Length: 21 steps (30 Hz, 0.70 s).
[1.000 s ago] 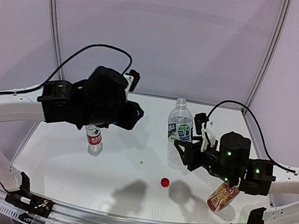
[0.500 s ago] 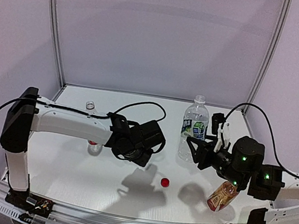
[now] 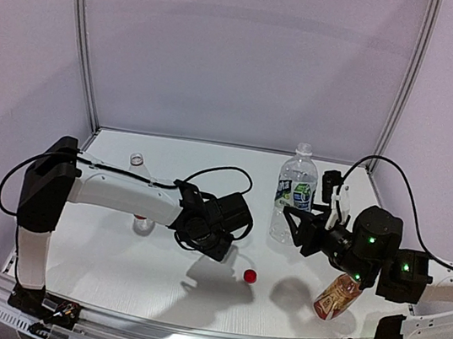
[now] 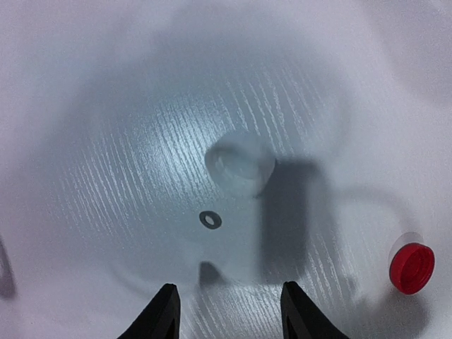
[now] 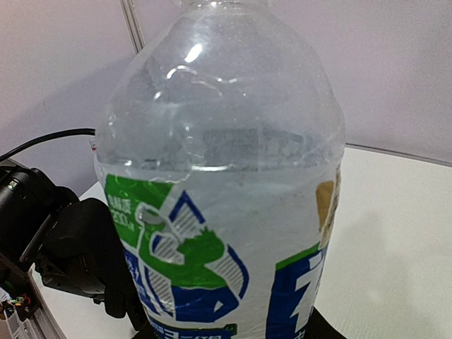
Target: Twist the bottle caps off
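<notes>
- Far left, the clear plastic bottle with a red label (image 3: 142, 224) stands upright, its long axis vertical. Its neck shows above the left arm and looks uncapped.
- The left gripper (image 4: 229, 314) hangs low over the white table (image 3: 160, 270) near the middle. Its jaws are apart and nothing is between them.
- Below it, the wrist view shows a pale round blur (image 4: 240, 164). It is too smeared to tell whether this is a cap.
- Just to the right, the small red round plastic cap (image 3: 251, 275) lies loose on the table, apart from every bottle. It looks light and rigid and would probably skate if nudged.
- Right of centre, the clear plastic bottle with a green-blue label (image 3: 296, 188) stands upright, neck up, well filled with water.
- Its screw cap is off and its open neck faces straight up.
- The bottle's walls look thin and smooth, so they are likely to dent or slip under a hard squeeze.
- The right gripper (image 3: 299, 227) is closed around that bottle's lower body, bracing it.
- Nearest on the right, the amber drink bottle with a red-gold label (image 3: 338, 297) leans under the right arm, which hides its top.
</notes>
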Available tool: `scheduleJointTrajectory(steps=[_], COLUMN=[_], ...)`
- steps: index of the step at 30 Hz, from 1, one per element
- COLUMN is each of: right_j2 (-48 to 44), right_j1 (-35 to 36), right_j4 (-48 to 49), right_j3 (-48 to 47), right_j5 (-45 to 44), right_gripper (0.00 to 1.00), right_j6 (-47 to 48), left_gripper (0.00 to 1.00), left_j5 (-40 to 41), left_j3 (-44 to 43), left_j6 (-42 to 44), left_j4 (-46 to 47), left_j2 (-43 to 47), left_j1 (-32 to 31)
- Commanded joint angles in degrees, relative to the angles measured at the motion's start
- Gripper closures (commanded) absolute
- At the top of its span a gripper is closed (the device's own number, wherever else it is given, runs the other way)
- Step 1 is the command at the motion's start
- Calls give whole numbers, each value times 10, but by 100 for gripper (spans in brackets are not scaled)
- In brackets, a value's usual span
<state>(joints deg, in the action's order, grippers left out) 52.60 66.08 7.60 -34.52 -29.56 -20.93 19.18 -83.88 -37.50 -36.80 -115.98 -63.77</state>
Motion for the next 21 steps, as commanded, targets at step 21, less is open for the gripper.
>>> scheduleJointTrajectory(steps=[21], right_j2=[25], right_j1=[-1], right_j4=[81], right_j3=[8], right_j5=[197], right_gripper=[100], right_j6=[36], left_gripper=[23], left_j5=[93], left_j3=[32], left_j6=[238], left_j4=[37], left_j2=[267], left_j1=[-122])
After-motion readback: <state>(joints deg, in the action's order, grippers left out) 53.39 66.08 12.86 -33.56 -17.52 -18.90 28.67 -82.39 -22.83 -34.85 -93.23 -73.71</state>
